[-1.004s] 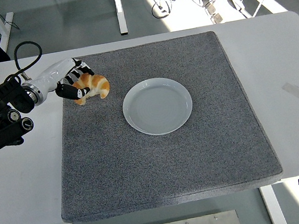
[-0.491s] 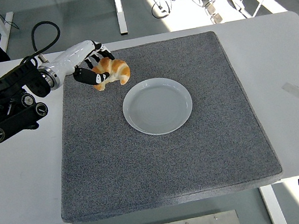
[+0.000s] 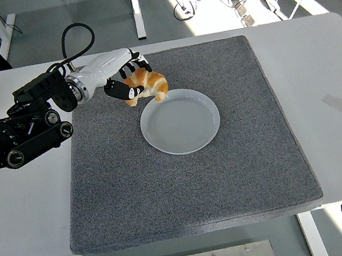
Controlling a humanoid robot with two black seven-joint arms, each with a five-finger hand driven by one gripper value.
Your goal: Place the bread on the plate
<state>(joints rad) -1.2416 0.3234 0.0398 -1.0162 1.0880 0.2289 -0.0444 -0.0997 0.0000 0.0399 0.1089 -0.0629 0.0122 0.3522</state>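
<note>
The left hand (image 3: 124,76) gripped the bread (image 3: 147,84) in curled fingers, the loaf jutting from its right side, held up at the plate's (image 3: 180,121) far-left rim, over the mat (image 3: 244,175).

Golden bread (image 3: 148,84) aloft at white plate's (image 3: 180,121) far-left rim

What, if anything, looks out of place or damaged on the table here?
Only a greyish scuff on the white table top, right of the mat, stands out. The left hand holds the bread above the plate's far-left rim. The plate is empty and whole, and the grey mat lies flat and square on the table. No spills show.
</note>
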